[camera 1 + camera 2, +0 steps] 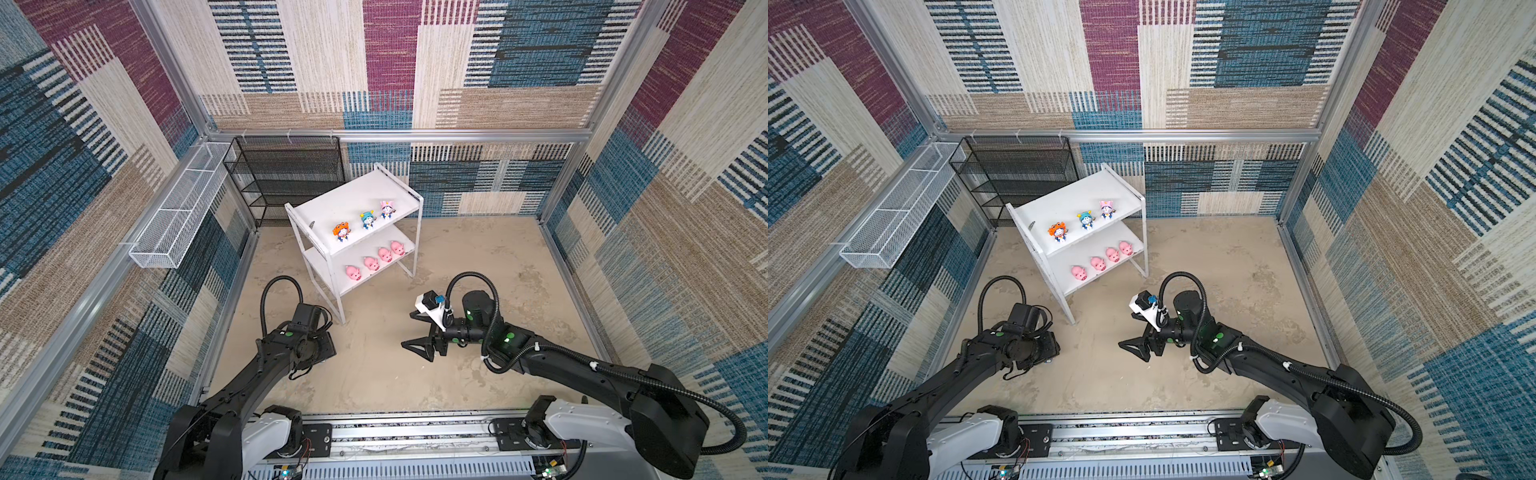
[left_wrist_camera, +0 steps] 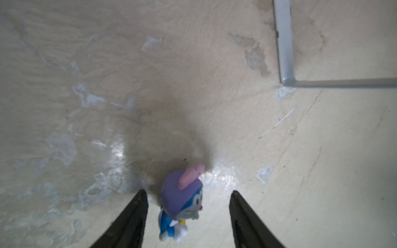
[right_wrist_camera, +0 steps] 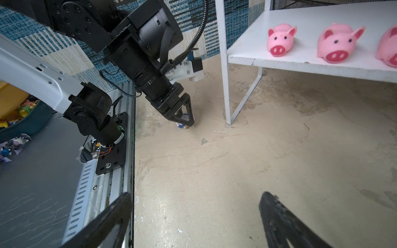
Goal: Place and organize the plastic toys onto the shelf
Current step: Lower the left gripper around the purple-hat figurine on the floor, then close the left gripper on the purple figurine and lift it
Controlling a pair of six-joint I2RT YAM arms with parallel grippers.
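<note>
In both top views the left arm (image 1: 257,374) is seen bent forward, the wrist turned down to the worktop (image 1: 374,374) near the shelf (image 1: 361,191), so its jaws are hidden. The right arm (image 1: 552,357) is stretched toward the middle with a level wrist, its jaws spread wide with nothing held. Three hooded figurines (image 1: 367,219) are set on the upper board, four pink pigs (image 1: 371,262) on the lower one. In the left wrist view the jaws are held apart around the purple-hooded figurine (image 2: 182,201), which rests on the worktop with a gap on each side. In the right wrist view the left arm is shown pointing steeply down over this figurine, and the right jaws are seen apart above the worktop.
</note>
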